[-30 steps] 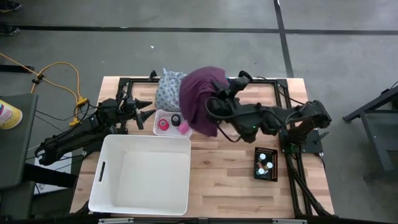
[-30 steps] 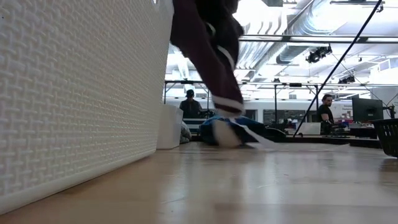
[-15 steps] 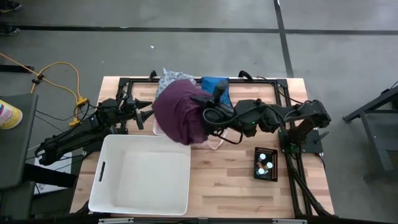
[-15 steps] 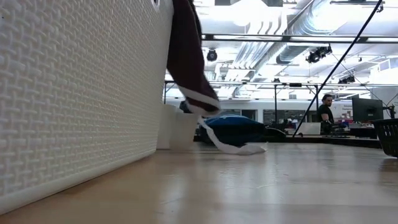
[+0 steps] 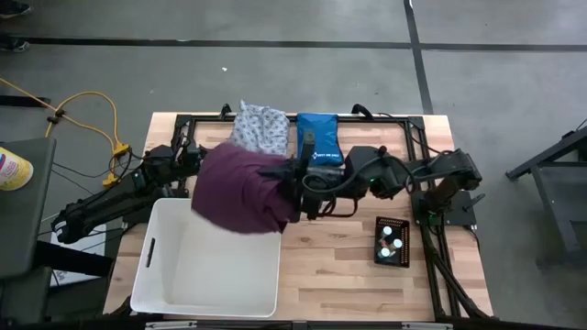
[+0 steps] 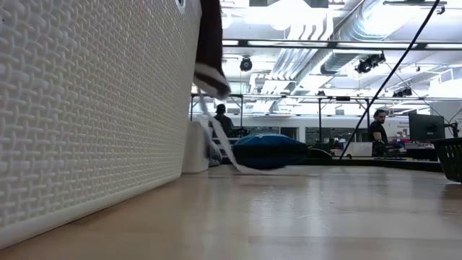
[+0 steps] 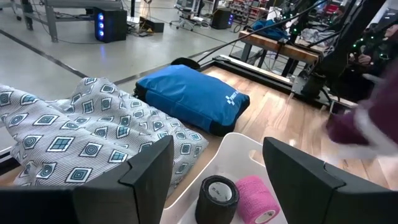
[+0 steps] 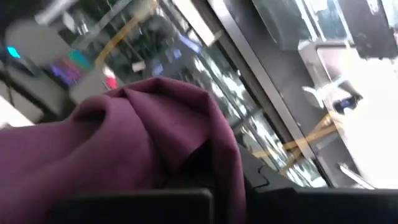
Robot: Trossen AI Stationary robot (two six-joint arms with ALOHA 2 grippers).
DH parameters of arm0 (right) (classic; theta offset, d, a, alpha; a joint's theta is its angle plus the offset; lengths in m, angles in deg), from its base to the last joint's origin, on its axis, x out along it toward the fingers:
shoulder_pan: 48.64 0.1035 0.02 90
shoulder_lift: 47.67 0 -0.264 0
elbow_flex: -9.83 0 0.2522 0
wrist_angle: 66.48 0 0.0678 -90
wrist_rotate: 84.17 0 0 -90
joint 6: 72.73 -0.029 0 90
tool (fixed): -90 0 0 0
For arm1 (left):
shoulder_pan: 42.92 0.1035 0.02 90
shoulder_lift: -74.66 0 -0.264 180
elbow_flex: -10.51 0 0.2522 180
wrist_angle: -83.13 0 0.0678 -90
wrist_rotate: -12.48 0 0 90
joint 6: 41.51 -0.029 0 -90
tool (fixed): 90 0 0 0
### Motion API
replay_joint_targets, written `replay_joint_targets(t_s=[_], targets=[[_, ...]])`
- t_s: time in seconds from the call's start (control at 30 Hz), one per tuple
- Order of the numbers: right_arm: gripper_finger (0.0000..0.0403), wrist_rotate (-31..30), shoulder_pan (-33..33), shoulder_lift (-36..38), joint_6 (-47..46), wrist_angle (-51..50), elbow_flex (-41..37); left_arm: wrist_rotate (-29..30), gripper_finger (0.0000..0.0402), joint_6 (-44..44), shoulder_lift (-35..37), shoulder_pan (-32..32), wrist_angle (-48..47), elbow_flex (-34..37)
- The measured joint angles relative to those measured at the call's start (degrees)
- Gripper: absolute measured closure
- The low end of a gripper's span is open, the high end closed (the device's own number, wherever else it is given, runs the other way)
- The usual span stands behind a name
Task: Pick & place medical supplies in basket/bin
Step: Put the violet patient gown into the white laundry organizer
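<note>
Your right gripper (image 5: 292, 183) has its jaws clamped tight on the purple cloth (image 5: 240, 188), which hangs in a loose bunch over the far right corner of the white bin (image 5: 206, 261). From above, the cloth hides the fingertips and the small tray beneath it. It looks light and completely limp: it drapes and folds wherever it is not held, so a pinch on a gathered fold near the middle carries more of it than a pinch at an edge. In the low view a pale strip trails from its hem, and I judge that tail could snag on the bin wall if you release too low.

Your left gripper (image 7: 214, 165) waits at the far left of the table with its jaws partly open and nothing between them. Just ahead of it sit a black tape roll (image 7: 217, 198) and a pink tape roll (image 7: 256, 198) in a small white tray (image 7: 239, 149). Both rolls are small, firm and light, so a grip across the outer rim should hold.

The patterned cloth (image 5: 260, 128) lies crumpled at the far edge, soft like the purple one. Beside it lies the blue pouch (image 5: 319, 136), with white print too small to read. The vials (image 5: 391, 240) stand in a black rack (image 5: 393, 255) on the right; they are probably fragile and easily tipped.
</note>
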Motion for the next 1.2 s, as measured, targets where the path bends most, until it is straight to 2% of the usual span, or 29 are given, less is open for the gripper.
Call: replay_joint_targets(t_s=[0.47,0.63,0.77,0.9,1.03,1.2], targets=[[0.0400,17.2,0.1,-5.1,-3.6,24.1,0.0,0.0,0.0161,0.0,0.0,0.0,0.0,0.0],[0.0400,21.3,-0.5,-5.3,-7.0,30.5,0.0,0.0,0.0161,0.0,0.0,0.0,0.0,0.0],[0.0400,22.3,-1.5,-5.3,-12.0,30.3,0.0,0.0,0.0161,0.0,0.0,0.0,0.0,0.0],[0.0400,22.3,-2.3,-5.4,-16.6,24.4,0.0,0.0,0.0161,0.0,0.0,0.0,0.0,0.0],[0.0400,22.7,-3.3,-7.9,-22.0,22.2,0.0,0.0,0.0161,0.0,0.0,0.0,0.0,0.0],[0.0400,26.0,-4.8,-12.5,-26.7,24.7,0.0,0.0,0.0161,0.0,0.0,0.0,0.0,0.0]])
